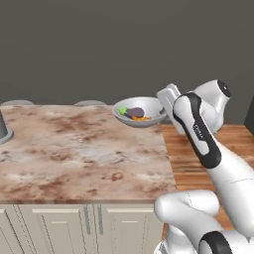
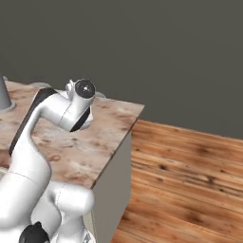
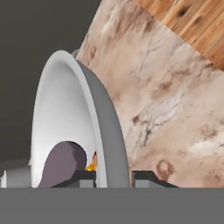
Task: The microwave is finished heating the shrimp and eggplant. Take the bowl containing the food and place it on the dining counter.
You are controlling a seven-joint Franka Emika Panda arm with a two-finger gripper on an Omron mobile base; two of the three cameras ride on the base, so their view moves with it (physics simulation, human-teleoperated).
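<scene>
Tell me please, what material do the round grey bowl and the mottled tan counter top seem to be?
The round grey bowl: likely glazed ceramic or metal; smooth, pale inside, matte grey outside. The mottled tan counter top: looks like polished marble-like stone, with irregular brown veins and blotches.

A grey-silver bowl holds dark purple eggplant and orange shrimp above a tan-and-brown mottled dining counter, beside warm brown plank flooring.

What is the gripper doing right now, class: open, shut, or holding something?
Gripper: shut on the bowl, one fingertip inside the rim and one outside, over the far corner of the dining counter.
</scene>
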